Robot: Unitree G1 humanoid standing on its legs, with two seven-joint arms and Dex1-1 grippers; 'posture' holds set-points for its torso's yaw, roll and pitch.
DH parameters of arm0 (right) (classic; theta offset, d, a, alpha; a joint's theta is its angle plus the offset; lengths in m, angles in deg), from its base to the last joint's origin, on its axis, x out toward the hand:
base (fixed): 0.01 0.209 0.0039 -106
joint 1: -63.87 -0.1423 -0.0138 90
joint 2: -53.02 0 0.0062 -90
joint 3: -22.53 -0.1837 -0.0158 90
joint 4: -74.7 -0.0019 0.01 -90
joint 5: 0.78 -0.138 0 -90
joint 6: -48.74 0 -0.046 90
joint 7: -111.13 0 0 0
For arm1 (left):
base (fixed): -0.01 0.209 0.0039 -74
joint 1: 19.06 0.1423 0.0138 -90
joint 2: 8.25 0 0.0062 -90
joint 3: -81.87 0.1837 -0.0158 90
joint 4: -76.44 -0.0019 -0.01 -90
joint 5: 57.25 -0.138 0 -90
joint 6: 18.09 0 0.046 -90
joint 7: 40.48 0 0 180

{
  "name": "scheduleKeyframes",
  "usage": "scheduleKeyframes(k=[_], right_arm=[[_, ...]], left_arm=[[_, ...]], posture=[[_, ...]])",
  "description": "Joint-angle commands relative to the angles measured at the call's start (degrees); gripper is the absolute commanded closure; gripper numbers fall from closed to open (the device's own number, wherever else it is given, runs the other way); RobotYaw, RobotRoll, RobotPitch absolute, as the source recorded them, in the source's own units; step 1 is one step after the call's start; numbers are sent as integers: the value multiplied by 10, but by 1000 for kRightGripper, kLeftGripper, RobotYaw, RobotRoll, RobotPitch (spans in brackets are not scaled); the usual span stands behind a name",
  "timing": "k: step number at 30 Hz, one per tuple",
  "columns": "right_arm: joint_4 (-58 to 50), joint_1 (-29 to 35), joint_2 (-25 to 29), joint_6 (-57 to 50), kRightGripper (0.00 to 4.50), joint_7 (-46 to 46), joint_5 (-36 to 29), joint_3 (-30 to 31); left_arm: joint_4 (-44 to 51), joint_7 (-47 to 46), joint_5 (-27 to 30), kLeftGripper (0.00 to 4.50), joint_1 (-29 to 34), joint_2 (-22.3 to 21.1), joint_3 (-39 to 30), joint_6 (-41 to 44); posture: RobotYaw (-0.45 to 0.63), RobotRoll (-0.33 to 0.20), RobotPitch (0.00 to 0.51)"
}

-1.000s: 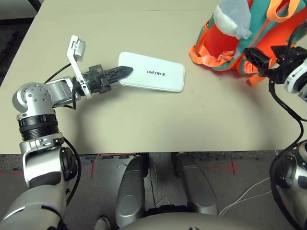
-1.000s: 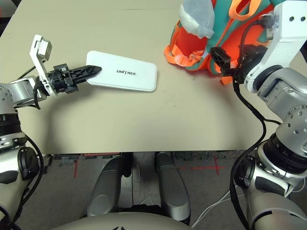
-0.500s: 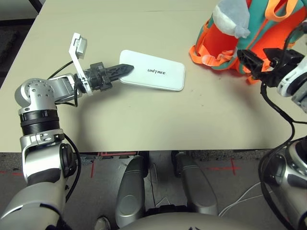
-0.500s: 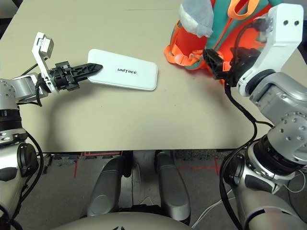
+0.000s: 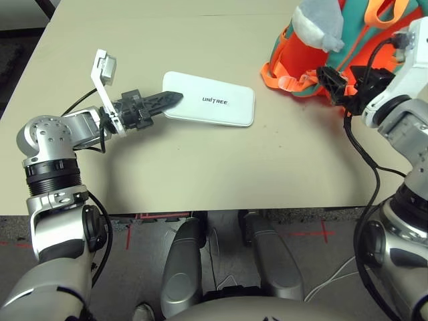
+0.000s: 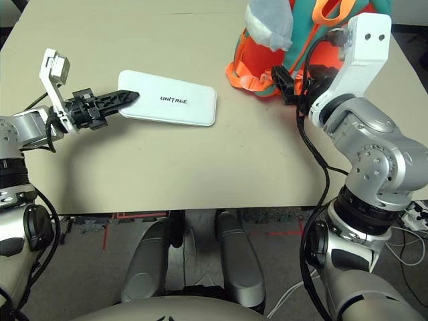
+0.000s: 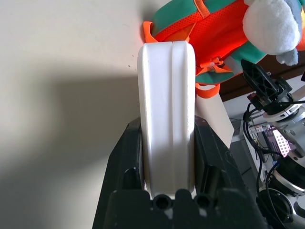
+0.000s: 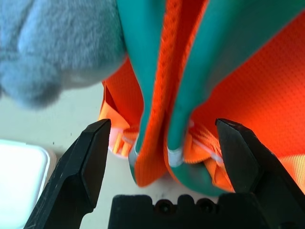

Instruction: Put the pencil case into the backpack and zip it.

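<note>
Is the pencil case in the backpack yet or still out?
Out. The pencil case is held level above the table, left pincer shut on its end, apart from the backpack.

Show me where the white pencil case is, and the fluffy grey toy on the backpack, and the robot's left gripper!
pencil case (image 5: 214,107), left eye view, on its flat top near the lettering.
plush charm (image 5: 314,23), left eye view, on its white tip.
left gripper (image 5: 170,99), left eye view, at the fingertips closed on the case's end.

L gripper (image 5: 172,99): jaws filled by pencil case (image 5: 210,108) end, no spare room between.
Ahead of L tips: case body, then bare table (image 5: 221,160), then backpack (image 5: 348,40).
R gripper (image 8: 167,157): fingers wide, teal/orange strap folds in gap.
Beside R: plush charm (image 8: 52,43) crowds one finger.
</note>
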Motion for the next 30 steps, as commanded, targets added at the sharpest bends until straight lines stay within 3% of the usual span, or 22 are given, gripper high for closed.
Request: scheduleKeyframes(k=[1, 7, 9, 11, 20, 23, 30], right_arm=[[17, 2, 2, 35, 0, -3, 16, 15], [52, -5, -10, 77, 0, -9, 27, 29], [60, -7, -12, 86, 379, -10, 28, 33], [66, -10, -11, 93, 937, -9, 29, 36], [88, -31, 11, 72, 4307, 27, 0, 44], [78, -42, 32, 24, 4410, 47, -29, 31], [27, -48, 173, -168, 4410, 149, -158, -36]], left_arm=[[12, -38, -17, 3219, 20, -2, -7, 5], [21, -45, -17, 3219, 27, 7, -13, 8], [22, -47, -16, 3219, 27, 10, -13, 7], [22, -49, -16, 3219, 26, 12, -14, 7], [22, -53, -15, 3219, 27, 18, -16, 0], [23, -53, -16, 3219, 27, 19, -16, -1], [25, -53, -16, 3219, 35, 24, -16, -6]], posture=[[-100, 0, 322], [-95, 0, 329], [-95, 0, 329], [-91, 0, 328], [-89, 0, 323], [-88, 0, 328], [-117, 0, 332]])
